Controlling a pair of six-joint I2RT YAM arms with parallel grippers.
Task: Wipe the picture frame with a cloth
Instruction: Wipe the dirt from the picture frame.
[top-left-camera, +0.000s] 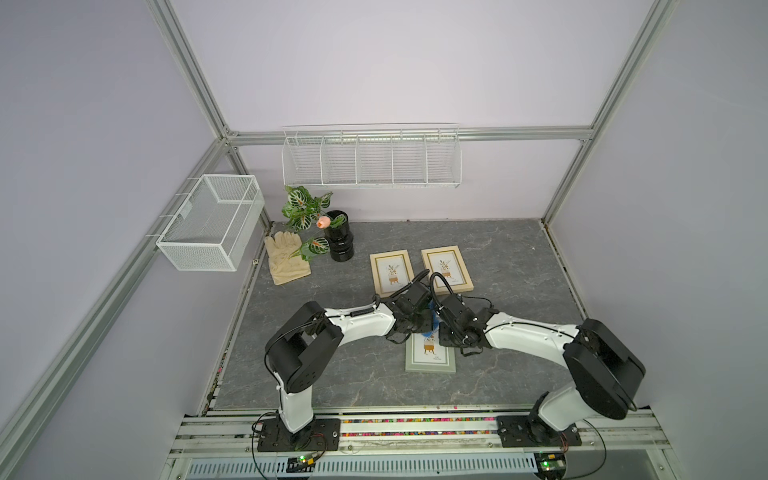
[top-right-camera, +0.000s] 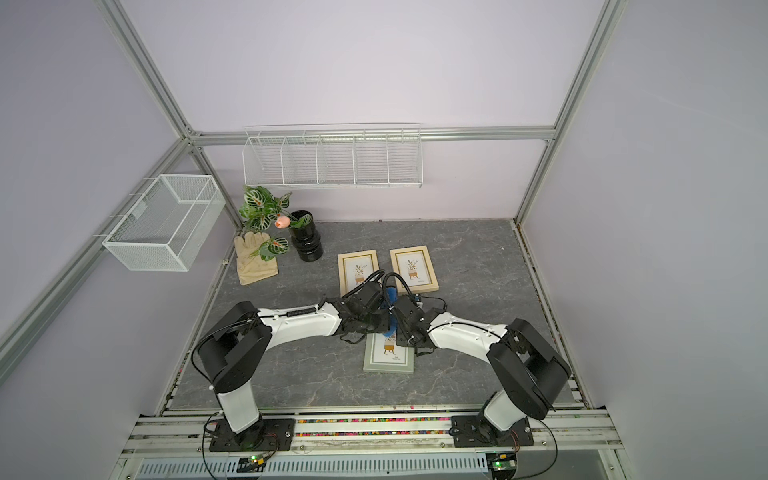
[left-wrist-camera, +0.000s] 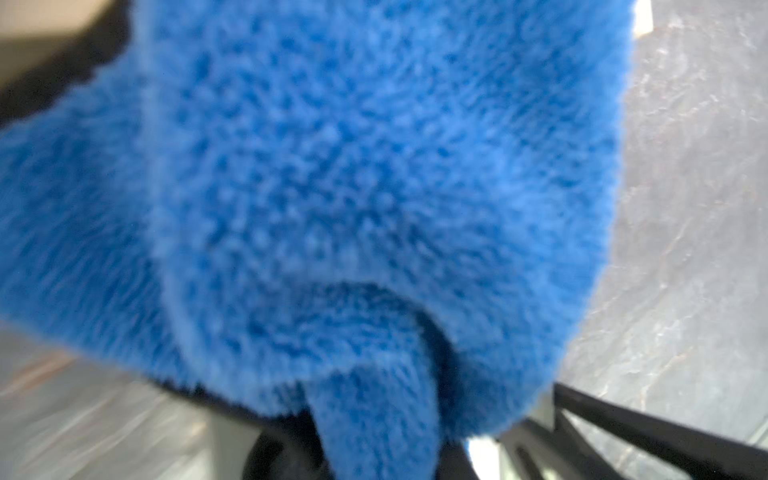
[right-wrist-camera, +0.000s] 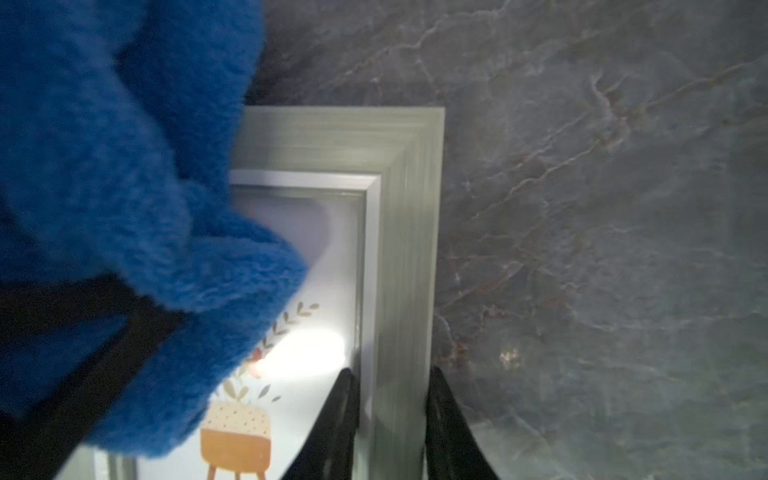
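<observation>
A grey-green picture frame (top-left-camera: 430, 360) (top-right-camera: 390, 358) lies flat on the table toward the front, its print facing up. The plush blue cloth (top-left-camera: 434, 321) (top-right-camera: 390, 297) (left-wrist-camera: 374, 166) hangs bunched over the frame's far end and covers part of the glass (right-wrist-camera: 332, 257). My left gripper (left-wrist-camera: 370, 453) is shut on a fold of the cloth (right-wrist-camera: 124, 166); in both top views its fingers are hidden under its wrist. My right gripper (right-wrist-camera: 392, 415) (top-left-camera: 451, 337) is shut on the frame's side rail (right-wrist-camera: 407, 208), one finger on the glass side and one on the outer edge.
Two beige wooden frames (top-left-camera: 391, 272) (top-left-camera: 446, 268) lie just behind the arms. At the back left stand a black vase with a plant (top-left-camera: 340, 243) and a beige glove (top-left-camera: 286, 259). A wire basket (top-left-camera: 212, 226) and a wire shelf (top-left-camera: 372, 162) hang on the walls.
</observation>
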